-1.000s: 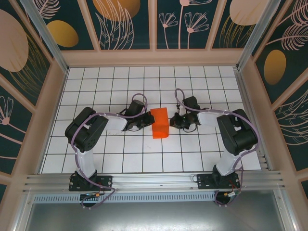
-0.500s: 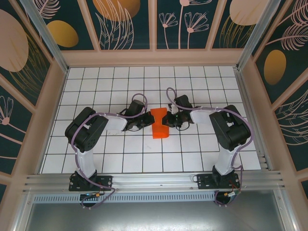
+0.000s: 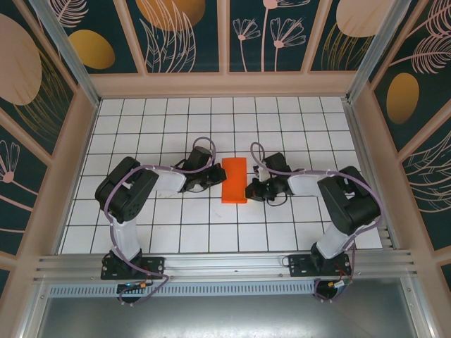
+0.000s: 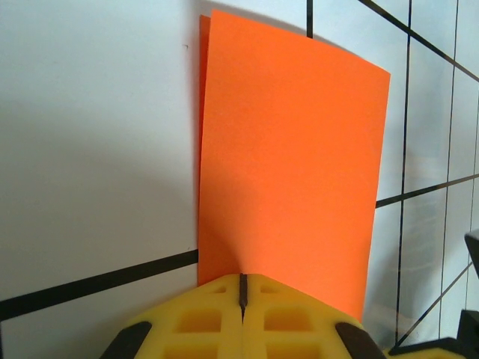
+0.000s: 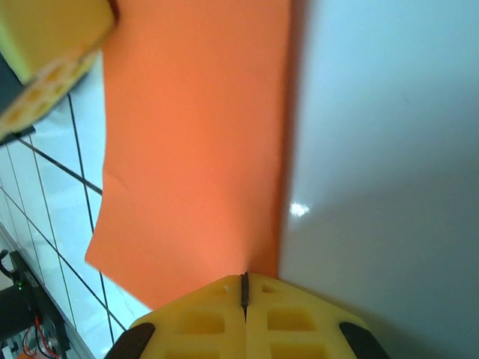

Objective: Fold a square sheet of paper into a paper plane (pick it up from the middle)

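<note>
The square sheet of paper [image 3: 234, 180], bright orange-red, lies flat on the white grid table, folded in half into an upright rectangle; a lower layer peeks out along its edge [image 4: 203, 90]. My left gripper [image 3: 220, 183] is shut, its yellow tips [image 4: 242, 283] resting on the sheet's left edge. My right gripper [image 3: 248, 191] is shut too, its tips [image 5: 243, 280] on the sheet [image 5: 194, 149] at the right edge near the near end. The left gripper's yellow finger [image 5: 52, 45] shows across the sheet. A paper plane is out of view.
White grid table [image 3: 176, 225] with raised walls at the back and both sides. An aluminium rail [image 3: 225, 266] runs along the near edge with both arm bases on it.
The sheet's raised half has come down flat. My right gripper swung over the sheet, then back to its right edge nearer the front. The left gripper has stayed put.
</note>
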